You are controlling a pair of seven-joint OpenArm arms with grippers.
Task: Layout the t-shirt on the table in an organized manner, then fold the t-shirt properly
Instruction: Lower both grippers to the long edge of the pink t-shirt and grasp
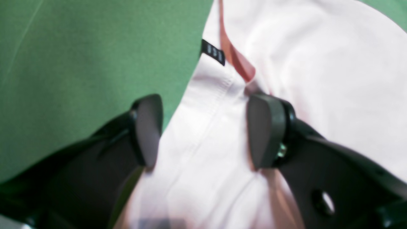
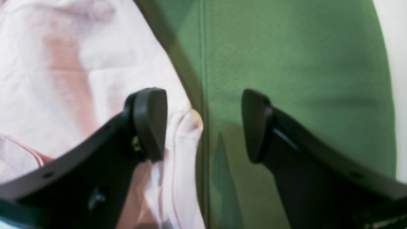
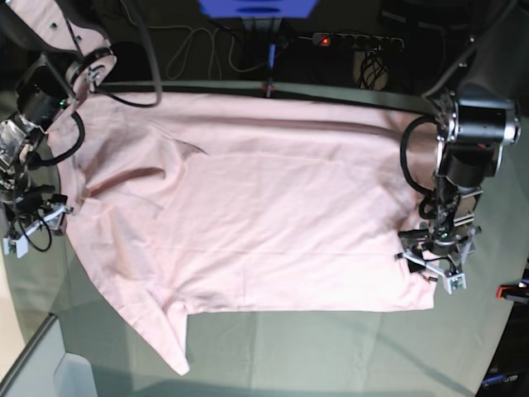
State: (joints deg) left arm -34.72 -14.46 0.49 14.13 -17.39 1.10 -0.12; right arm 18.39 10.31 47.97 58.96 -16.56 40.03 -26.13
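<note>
In my left wrist view, the left gripper [image 1: 203,130] has its dark rounded pads wide apart over the soft pink t-shirt [image 1: 318,79], by a stitched hem and a small black tag [image 1: 213,52].

In my right wrist view, the right gripper [image 2: 203,125] is spread wide across the shirt's edge and the green table [image 2: 286,63].

In the base view, the shirt lies flat and a bit wrinkly.

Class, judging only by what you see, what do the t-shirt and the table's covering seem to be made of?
The t-shirt: soft matte pink knit, probably cotton; it creases, with a stitched hem. The table covering: matte green woven-looking cloth, faintly creased; fibre unclear.
</note>
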